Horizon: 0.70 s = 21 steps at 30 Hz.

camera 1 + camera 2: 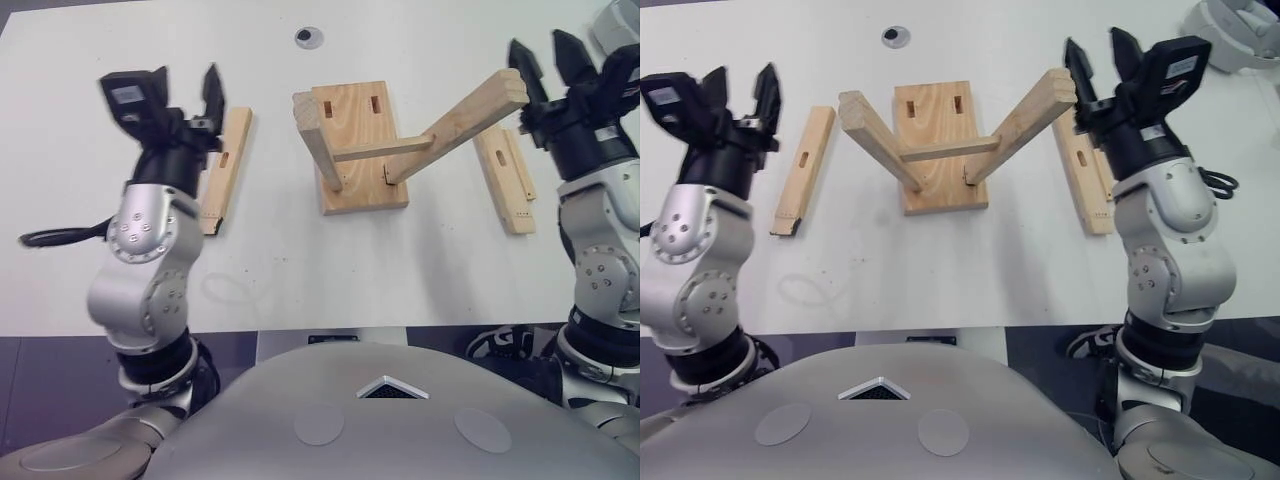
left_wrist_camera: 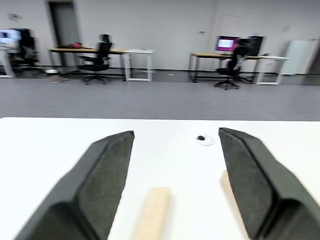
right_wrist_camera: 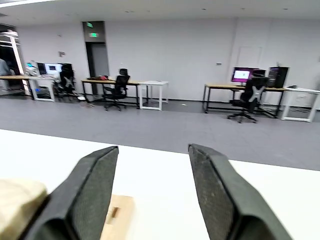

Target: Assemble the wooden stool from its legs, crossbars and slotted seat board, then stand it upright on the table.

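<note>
The slotted seat board (image 1: 352, 190) lies flat in the middle of the white table. Two legs (image 1: 318, 140) (image 1: 465, 118) stick up from it, splayed apart, with a crossbar (image 1: 385, 150) joining them. A loose slotted leg (image 1: 226, 168) lies to the left of the board, and more loose wooden pieces (image 1: 506, 182) lie to its right. My left gripper (image 1: 185, 80) is open above the left loose leg, whose end (image 2: 152, 215) lies well below the fingers (image 2: 107, 180). My right gripper (image 1: 543, 48) is open beside the top of the right standing leg and holds nothing.
A small black round fitting (image 1: 309, 38) sits in the table near its far edge. A white object (image 1: 1235, 35) rests at the far right corner. A black cable (image 1: 60, 235) loops off my left arm. Bare table (image 1: 330, 270) lies in front of the board.
</note>
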### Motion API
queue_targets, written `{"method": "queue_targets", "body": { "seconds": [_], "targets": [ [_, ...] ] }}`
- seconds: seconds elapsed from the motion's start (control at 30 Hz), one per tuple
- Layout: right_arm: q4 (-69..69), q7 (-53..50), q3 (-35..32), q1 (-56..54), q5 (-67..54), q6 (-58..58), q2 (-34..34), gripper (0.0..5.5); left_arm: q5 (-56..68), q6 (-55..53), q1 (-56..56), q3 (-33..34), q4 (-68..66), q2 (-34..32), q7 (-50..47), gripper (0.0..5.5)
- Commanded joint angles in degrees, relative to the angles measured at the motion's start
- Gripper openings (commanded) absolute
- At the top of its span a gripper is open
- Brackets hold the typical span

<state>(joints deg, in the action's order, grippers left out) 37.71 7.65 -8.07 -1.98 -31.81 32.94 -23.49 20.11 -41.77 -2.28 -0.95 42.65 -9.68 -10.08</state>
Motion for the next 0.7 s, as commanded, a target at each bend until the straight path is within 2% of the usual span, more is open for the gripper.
{"method": "queue_targets", "body": {
  "seconds": [0.03, 0.13, 0.43, 0.57, 0.7],
  "targets": [
    [5.6, 0.4, 6.7, -1.4, -1.2, 3.1, 2.0, 2.61, -1.7, 0.2, -9.0, -9.6, -4.2, 9.1, -1.5, 3.12],
    [5.6, -0.7, 6.2, -2.6, -0.3, 4.1, 2.5, 2.61, -1.2, -1.4, -10.1, -12.6, -2.5, 13.3, -2.0, 3.12],
    [0.1, -6.7, -2.9, -0.6, 4.4, 7.9, 1.2, 2.61, -1.5, -6.6, -2.7, -3.4, 5.0, 6.9, 2.3, 3.12],
    [-0.2, -5.9, -5.6, 2.0, 6.2, 9.6, -0.8, 2.61, -2.1, -7.5, 0.9, -1.4, 8.5, 5.6, 3.0, 3.12],
    [-0.5, -5.3, -10.1, 2.9, 6.9, 10.4, -2.9, 2.61, -2.0, -7.9, 2.5, 4.8, 11.7, 4.7, 2.7, 3.12]
  ]
}}
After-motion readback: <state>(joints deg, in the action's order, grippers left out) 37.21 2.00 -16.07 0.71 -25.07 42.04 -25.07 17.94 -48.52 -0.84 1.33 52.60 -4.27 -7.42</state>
